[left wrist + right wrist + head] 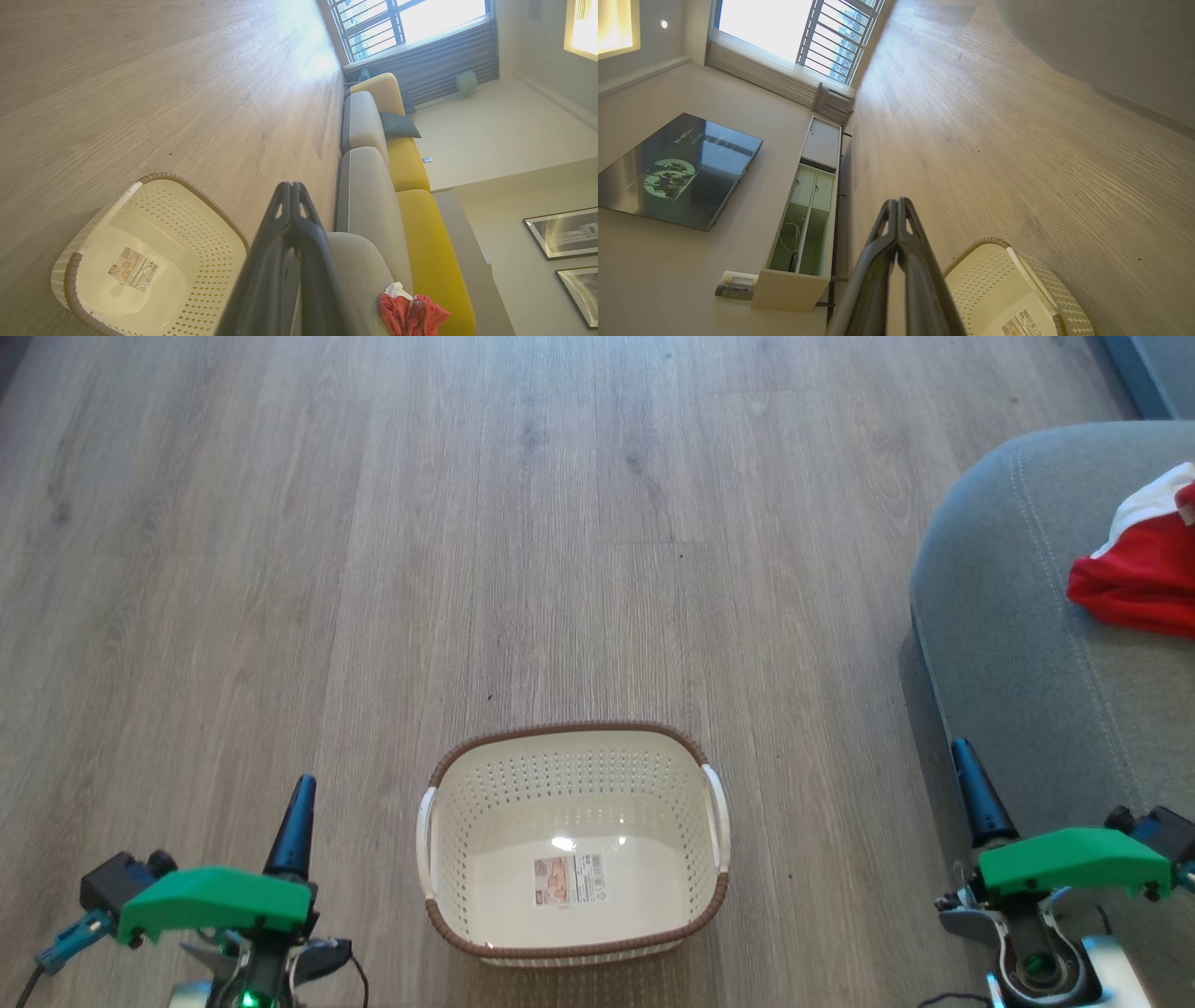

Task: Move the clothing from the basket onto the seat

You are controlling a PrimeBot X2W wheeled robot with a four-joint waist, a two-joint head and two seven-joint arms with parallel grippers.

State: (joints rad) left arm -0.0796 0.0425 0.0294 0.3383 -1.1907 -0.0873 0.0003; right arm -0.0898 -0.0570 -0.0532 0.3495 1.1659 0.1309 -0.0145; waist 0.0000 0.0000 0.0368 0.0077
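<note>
Two tools, one basket, one seat and one heap of clothing are in the head view; the left tool (301, 791) has its two dark fingers pressed together to a single point, clenched with nothing between them; the right tool (963, 758) is clenched the same way, also holding nothing; the single basket (569, 775) stands upright on the wooden floor (467, 523) between the two tools, just to the right of the left tool and well to the left of the right one, its far rim about level with both fingertips; the cream perforated walls hold one item only, a label sticker (569, 880) flat on the bottom; two white handles show, one on each short side, under the brown woven rim; the seat (1008, 644), a grey cushion with light stitched seams, lies right beside the right tool, whose fingers overlap its near left edge in the head view; the clothing (1144, 574), one bunched red heap with a white panel, rests on top of the seat, ahead of the right tool and to its right, well apart from it and far from the left tool; how many garments the heap contains cannot be told.
</note>
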